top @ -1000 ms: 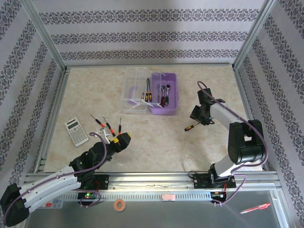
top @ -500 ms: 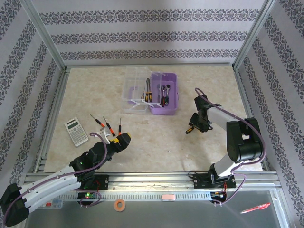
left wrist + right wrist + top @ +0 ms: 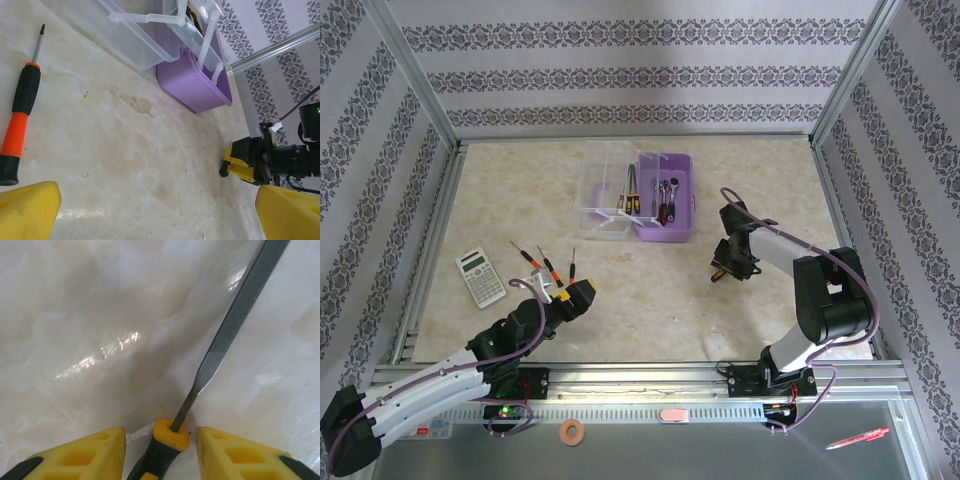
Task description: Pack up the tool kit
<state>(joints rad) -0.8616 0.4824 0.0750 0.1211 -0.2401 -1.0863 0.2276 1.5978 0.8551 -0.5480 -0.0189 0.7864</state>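
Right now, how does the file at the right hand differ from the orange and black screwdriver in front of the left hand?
The file has a flat, tapering, rough blade; the screwdriver has a thin round shaft. The file's handle is yellow and black; the screwdriver's is orange and black. The file's handle sits between the fingers of the right hand; the screwdriver lies free ahead of the open left hand. Both are outside the purple case.

Striped damask-patterned walls [image 3: 620, 75] enclose a marbled beige tabletop [image 3: 650, 310].

Bare tabletop [image 3: 650, 290] mid-table gives passage — case [image 3: 665, 233] behind, screwdrivers [image 3: 551, 268] and calculator [image 3: 481, 277] left.
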